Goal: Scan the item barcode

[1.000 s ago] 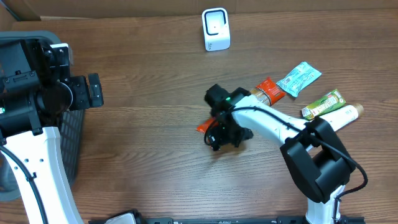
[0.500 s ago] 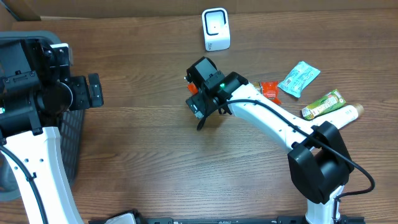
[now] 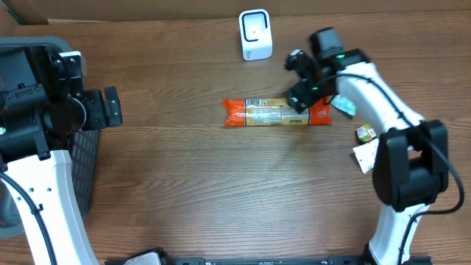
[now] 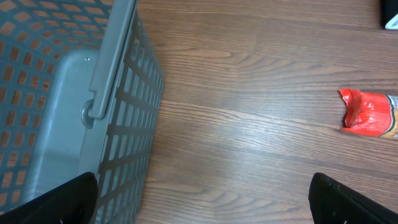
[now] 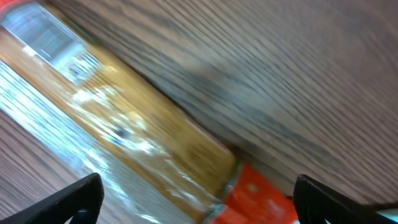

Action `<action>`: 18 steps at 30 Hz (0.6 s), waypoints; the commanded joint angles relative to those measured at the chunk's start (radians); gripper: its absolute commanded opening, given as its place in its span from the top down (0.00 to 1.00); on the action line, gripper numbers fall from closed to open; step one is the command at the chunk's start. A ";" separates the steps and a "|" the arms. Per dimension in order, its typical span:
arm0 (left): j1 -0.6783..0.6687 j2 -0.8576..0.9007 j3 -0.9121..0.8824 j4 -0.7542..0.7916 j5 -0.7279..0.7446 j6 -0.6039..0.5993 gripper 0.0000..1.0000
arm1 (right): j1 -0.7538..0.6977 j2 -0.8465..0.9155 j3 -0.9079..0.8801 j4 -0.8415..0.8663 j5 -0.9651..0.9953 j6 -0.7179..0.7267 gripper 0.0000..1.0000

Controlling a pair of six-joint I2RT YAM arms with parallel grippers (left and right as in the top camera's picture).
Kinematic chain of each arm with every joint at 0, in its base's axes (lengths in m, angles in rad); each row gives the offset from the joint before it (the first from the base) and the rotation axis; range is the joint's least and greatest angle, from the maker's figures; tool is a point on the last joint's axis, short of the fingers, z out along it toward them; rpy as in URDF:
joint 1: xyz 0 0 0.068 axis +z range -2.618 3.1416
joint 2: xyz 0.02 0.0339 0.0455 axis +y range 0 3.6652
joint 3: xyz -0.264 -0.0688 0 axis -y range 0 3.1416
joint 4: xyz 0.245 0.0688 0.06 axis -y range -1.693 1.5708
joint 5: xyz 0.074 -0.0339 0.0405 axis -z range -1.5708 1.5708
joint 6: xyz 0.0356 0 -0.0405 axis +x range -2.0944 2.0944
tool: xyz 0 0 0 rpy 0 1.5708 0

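The item, a long tan packet with orange ends (image 3: 272, 114), lies flat on the table in front of the white scanner (image 3: 255, 34), with a small printed label showing on top. My right gripper (image 3: 302, 94) hovers over the packet's right end, open and holding nothing. In the right wrist view the packet (image 5: 124, 130) runs diagonally under the gripper (image 5: 199, 211), blurred, its orange end between the spread fingertips (image 5: 68, 202). My left gripper (image 3: 110, 107) is open at the far left. Its wrist view shows the gripper (image 4: 202, 208) above bare wood and the packet's red end (image 4: 367, 115).
A grey mesh basket (image 3: 85, 158) stands at the left edge, its wall and rim (image 4: 118, 112) right beside the left fingers. A teal packet (image 3: 344, 105), a green-yellow packet (image 3: 366, 132) and a white tube (image 3: 366, 156) lie partly under the right arm.
The right arm has swung right and toward the back, off the packet, with its jaws widening. The packet's left end turned toward the back, and it now lies level and mostly uncovered. The left arm is still.
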 commanded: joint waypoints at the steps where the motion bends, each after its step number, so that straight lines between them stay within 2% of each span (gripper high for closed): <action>1: -0.002 0.000 0.008 0.000 -0.003 0.016 0.00 | -0.050 0.031 0.012 0.000 -0.197 -0.191 0.04; 6: -0.002 0.000 0.008 0.000 -0.003 0.016 0.00 | -0.072 0.062 0.011 0.003 -0.205 -0.309 0.03; 14: -0.002 0.000 0.008 0.000 -0.003 0.016 0.00 | -0.072 0.135 0.010 0.000 -0.205 -0.317 0.03; 18: -0.002 0.000 0.008 0.000 -0.003 0.016 0.00 | -0.068 0.151 0.010 -0.057 -0.219 -0.311 0.12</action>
